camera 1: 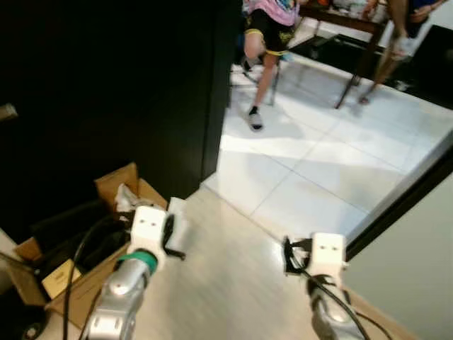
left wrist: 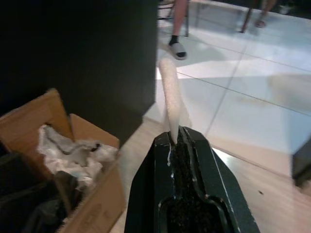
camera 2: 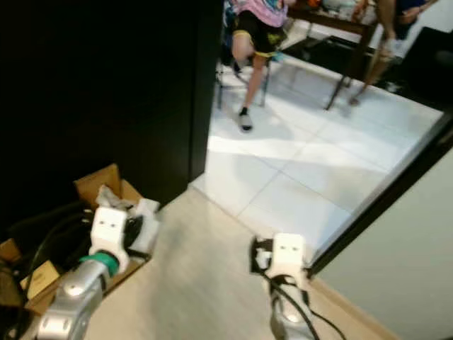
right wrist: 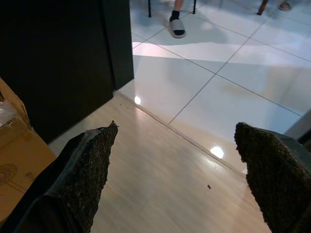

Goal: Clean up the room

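White foam strip (left wrist: pixel 170 99) is pinched in left tool (left wrist: pixel 177 145); release is best made over cardboard box (camera 1: pixel 117 185) at nine o'clock. Right tool (right wrist: pixel 177 155) is spread wide.

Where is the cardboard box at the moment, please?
The cardboard box sits on the floor at the robot's left, against the dark wall, holding crumpled paper; the left claw is beside it.
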Motion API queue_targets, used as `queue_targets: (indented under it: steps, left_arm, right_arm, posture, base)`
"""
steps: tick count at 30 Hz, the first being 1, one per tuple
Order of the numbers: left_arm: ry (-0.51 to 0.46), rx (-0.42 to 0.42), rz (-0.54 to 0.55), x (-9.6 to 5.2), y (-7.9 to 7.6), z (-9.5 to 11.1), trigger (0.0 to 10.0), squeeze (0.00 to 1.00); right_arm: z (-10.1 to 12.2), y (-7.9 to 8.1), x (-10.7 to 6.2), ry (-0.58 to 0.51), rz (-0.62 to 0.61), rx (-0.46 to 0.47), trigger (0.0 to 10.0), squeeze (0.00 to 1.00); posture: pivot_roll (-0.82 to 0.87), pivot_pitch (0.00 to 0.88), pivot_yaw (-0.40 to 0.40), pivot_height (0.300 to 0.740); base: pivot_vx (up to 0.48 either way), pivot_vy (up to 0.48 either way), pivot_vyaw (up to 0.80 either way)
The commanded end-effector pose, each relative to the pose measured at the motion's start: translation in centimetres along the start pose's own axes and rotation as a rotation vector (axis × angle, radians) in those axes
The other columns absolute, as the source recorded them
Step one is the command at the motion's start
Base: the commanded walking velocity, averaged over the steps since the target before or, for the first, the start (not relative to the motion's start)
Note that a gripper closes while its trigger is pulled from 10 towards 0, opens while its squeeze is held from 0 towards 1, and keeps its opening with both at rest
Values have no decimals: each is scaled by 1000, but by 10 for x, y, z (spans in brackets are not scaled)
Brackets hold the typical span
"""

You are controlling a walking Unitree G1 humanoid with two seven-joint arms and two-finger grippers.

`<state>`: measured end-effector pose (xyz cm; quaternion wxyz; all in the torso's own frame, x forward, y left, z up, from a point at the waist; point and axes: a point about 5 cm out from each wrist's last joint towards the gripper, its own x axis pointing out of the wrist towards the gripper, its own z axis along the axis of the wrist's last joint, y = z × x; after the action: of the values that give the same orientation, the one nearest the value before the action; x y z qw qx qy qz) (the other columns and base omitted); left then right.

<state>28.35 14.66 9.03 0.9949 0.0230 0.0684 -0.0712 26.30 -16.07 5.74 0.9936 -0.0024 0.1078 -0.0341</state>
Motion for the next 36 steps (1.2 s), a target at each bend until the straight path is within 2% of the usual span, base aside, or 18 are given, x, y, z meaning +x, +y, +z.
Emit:
queue_targets:
  steps: [1,11,28,31,36]
  left_arm:
    - [0,-10,-3,-1,-3,0,10000,0]
    - [-7,11,62,-5,12,2,10000,0]
    - [-15,25,94,-9,22,4,10000,0]
    - [-16,24,94,-10,21,4,10000,0]
    - [-10,38,102,-11,19,1,10000,0]
  right_arm:
    - [-4,-5,2,28,-6,-16,10000,0]
    - [0,-2,10,30,59,-57,10000,0]
    - [6,-2,14,14,102,-74,10000,0]
    - [8,-5,14,-1,96,-16,10000,0]
    - [10,-6,14,-4,89,-22,10000,0]
  posture:
    - [95,44,-18,740]
    - [112,73,-82,740]
    - [103,72,-100,740]
    - [98,74,-104,740]
    - [90,82,-106,740]
  base:
    - [315,0,800]
    - [314,0,800]
    - [315,0,800]
    - [295,0,0]
    - [112,0,0]
